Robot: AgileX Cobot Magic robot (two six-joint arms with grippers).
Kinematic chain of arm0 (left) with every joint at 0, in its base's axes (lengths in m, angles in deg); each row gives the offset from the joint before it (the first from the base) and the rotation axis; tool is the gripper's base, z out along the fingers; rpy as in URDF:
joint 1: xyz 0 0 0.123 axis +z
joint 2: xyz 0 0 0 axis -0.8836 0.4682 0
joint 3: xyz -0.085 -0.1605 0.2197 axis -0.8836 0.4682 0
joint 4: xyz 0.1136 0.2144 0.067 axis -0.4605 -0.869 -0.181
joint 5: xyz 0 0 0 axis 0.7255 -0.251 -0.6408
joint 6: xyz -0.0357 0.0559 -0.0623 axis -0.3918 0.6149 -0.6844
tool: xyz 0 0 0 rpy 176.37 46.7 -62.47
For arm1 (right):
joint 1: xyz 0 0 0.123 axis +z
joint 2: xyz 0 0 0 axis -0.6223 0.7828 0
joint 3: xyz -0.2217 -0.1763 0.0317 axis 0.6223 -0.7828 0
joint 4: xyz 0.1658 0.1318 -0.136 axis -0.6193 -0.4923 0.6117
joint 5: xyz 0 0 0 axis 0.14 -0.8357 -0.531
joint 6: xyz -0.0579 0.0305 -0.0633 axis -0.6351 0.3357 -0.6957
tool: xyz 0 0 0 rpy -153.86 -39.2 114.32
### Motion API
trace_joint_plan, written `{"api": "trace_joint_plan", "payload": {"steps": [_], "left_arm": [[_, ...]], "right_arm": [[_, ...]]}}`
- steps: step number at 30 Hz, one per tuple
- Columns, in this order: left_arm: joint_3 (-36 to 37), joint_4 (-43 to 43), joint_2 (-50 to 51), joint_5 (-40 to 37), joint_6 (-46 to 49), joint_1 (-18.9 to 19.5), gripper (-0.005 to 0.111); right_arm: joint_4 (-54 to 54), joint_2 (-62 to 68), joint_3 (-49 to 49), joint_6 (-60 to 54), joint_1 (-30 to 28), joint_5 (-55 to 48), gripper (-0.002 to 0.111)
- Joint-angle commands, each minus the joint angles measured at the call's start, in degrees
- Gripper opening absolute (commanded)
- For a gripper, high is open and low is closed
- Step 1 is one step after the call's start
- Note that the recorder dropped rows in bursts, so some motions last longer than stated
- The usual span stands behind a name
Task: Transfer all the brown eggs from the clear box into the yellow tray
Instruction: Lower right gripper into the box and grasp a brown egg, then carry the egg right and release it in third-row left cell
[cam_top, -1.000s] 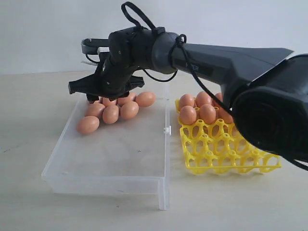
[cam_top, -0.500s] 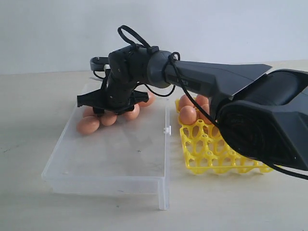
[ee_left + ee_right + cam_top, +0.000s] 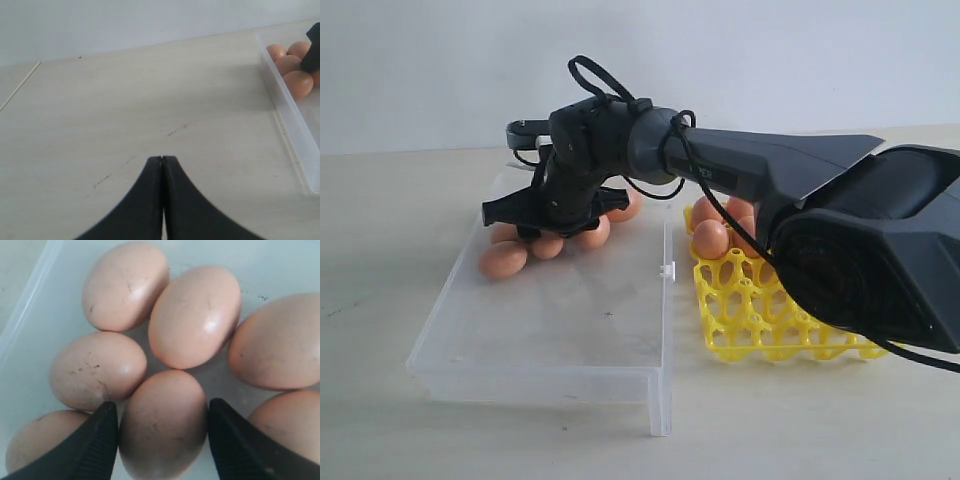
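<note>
The right claw (image 3: 163,407) is sitting half open around one brown egg (image 3: 162,440) at the far end of the clear box (image 3: 535,385). The egg is looking smooth, light and easy to crack, so I think squeezing softly on its round sides is best. The left claw (image 3: 161,159) is pinched shut over the table (image 3: 100,100).

Brown eggs (image 3: 195,315) crowd the right end effector (image 3: 162,407); the near half of the clear box (image 3: 550,335) lies bare.
</note>
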Motion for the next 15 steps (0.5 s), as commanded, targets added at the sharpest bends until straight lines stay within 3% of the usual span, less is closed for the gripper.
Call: {"api": "trace_joint_plan", "payload": {"steps": [1, 7, 15], "left_arm": [[-0.2, 0.1, 0.0, 0.5, -0.3, -0.3, 0.0], [-0.2, 0.1, 0.0, 0.5, -0.3, -0.3, 0.0], [-0.2, 0.1, 0.0, 0.5, -0.3, -0.3, 0.0]], "right_arm": [[-0.6, -1.0, -0.8, -3.1, 0.1, 0.5, 0.0], [-0.3, -7.8, -11.0, -4.1, 0.7, 10.7, 0.0], [-4.7, -25.4, -39.7, -4.7, 0.6, 36.7, 0.0]]}}
